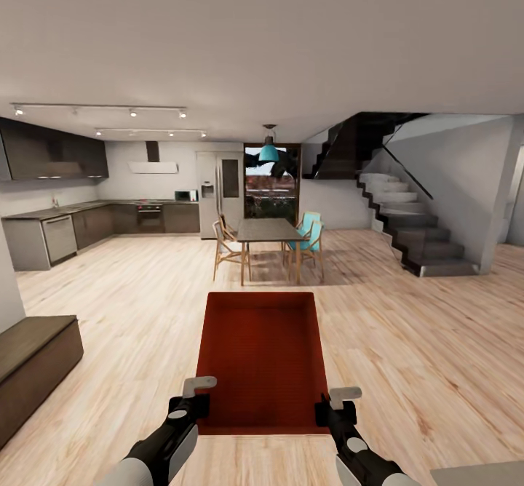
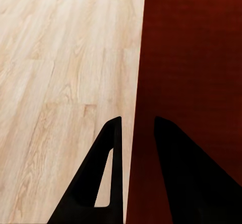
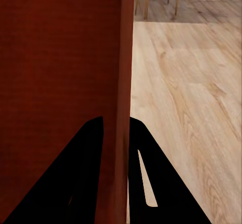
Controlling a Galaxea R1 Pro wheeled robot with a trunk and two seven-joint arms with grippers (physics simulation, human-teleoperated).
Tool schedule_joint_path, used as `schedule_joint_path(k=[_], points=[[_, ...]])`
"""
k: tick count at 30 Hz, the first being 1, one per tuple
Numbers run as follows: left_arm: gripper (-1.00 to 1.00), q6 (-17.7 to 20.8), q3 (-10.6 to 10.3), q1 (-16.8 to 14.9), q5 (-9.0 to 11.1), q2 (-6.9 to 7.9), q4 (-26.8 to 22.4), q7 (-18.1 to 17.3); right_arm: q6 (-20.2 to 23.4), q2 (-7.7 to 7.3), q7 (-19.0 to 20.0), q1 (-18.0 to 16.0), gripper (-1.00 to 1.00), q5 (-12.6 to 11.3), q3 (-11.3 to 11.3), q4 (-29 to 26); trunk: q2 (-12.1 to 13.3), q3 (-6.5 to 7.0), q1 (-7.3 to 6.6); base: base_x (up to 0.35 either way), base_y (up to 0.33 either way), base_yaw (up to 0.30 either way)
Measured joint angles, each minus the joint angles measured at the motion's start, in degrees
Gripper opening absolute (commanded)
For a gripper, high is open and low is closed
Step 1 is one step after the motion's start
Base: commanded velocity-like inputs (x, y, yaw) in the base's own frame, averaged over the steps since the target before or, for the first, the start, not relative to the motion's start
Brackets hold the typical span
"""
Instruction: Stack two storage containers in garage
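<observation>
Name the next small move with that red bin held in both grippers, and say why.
Probably roll the base onward, keeping the container level. The left gripper and right gripper each pinch a side wall, and the light wood-plank floor, dining table and kitchen ahead show no garage concrete yet.

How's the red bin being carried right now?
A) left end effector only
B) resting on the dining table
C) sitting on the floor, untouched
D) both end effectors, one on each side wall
D: the storage container hangs above the wood floor, with the left end effector and the right end effector each straddling a side wall.
</observation>
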Motion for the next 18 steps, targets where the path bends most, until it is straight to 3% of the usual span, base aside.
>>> schedule_joint_path(k=[18], points=[[-1.0, 0.0, 0.02, 0.0, -0.01, -0.01, -0.01, 0.02, 0.03, 0.03, -0.04, 0.0, -1.0, 0.09, -0.13, -0.03, 0.0, 0.0, 0.0, 0.321, 0.0, 0.0]])
